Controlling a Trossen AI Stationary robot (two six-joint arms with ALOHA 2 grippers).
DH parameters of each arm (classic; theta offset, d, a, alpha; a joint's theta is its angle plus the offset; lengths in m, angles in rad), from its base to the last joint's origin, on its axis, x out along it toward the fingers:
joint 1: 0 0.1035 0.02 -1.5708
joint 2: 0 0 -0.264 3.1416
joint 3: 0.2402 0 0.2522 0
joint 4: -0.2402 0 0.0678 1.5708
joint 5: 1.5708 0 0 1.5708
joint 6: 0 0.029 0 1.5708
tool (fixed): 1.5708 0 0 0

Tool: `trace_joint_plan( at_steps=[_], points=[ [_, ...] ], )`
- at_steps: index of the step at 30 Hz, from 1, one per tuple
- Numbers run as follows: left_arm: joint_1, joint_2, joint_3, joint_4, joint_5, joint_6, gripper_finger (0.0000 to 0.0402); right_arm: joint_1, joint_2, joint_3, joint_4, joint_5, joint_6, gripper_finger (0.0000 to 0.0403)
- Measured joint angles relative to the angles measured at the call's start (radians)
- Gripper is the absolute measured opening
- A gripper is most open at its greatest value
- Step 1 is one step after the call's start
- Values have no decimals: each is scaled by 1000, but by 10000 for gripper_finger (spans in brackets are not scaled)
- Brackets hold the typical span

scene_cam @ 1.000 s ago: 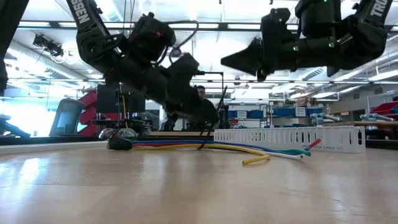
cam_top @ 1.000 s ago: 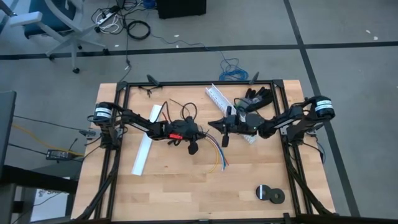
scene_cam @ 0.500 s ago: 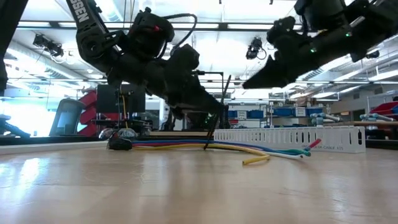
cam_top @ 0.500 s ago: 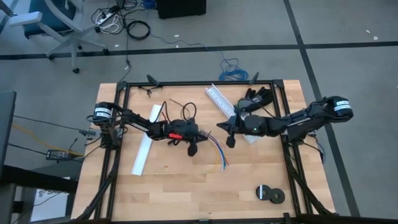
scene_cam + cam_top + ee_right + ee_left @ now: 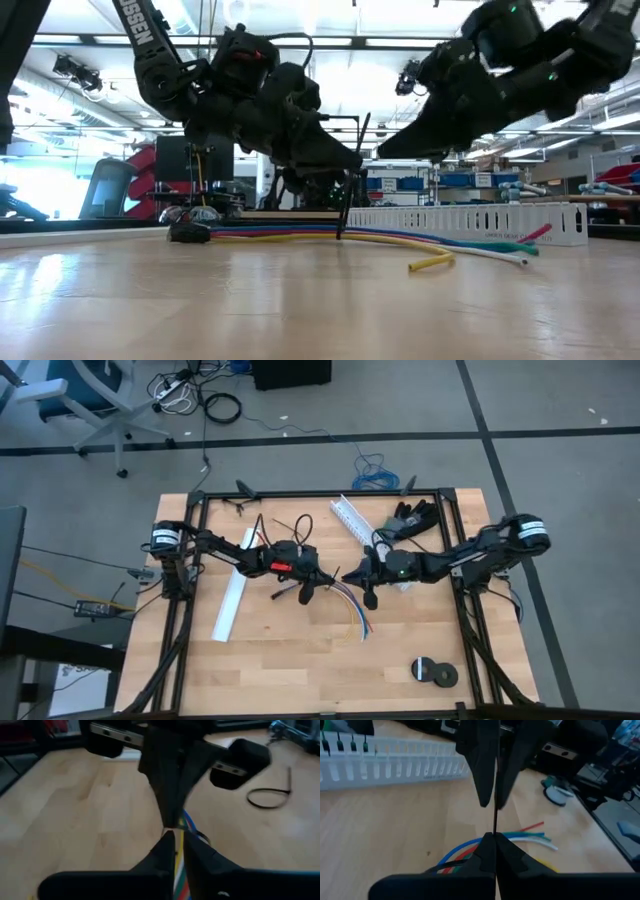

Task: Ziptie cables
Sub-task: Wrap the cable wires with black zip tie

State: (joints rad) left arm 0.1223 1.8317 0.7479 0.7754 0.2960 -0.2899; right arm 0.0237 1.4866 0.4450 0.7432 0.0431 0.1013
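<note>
Fingers [image 5: 482, 855] on my left gripper [image 5: 495, 837] are pressed together on a thin black ziptie [image 5: 495, 820], which stands nearly upright out of the tips. My right gripper [image 5: 175, 837] meets it head-on at the centre of the high view. Its fingers [image 5: 162, 847] are apart by only a narrow slit, and the strip's free end stands just in front of them. They do not bear on it yet.

The cables [image 5: 300, 235] lie flat on the wooden table [image 5: 300, 670] directly under both grippers. Their coloured ends fan out toward the lower middle of the high view, and the white slotted channel [image 5: 395, 765] sits behind them. A second ziptie, looped [image 5: 270, 797], rests on the wood at the right of the right wrist view, well apart from the work.

My worry is the handover — with one side barely parted, the strip could slip free and spring away if I pull before the right fingers close on it. Pulling too hard the other way could drag the bundle sideways or let wires escape the loop. The two grippers are also nose to nose, so any misjudged approach could knock them together.
</note>
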Motion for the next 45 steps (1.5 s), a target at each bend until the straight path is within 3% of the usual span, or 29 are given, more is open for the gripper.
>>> trace_joint_plan(
  at_steps=[8,13,21,33,36,45],
  points=[
    [30,52,0,-3,81,21,0,-46,153,0,236,-45,3,87],
    [45,71,0,46,109,14,0,-86,193,2,261,-100,15,99],
    [51,72,0,58,110,3,0,-119,196,4,324,-183,23,55],
    [50,72,0,74,60,-9,2,-125,196,28,307,-190,-4,22],
    [50,72,0,75,31,-12,12,-125,196,38,292,-184,-31,4],
    [50,74,0,105,30,-36,63,-125,196,38,249,-148,-32,0]
  ],
)
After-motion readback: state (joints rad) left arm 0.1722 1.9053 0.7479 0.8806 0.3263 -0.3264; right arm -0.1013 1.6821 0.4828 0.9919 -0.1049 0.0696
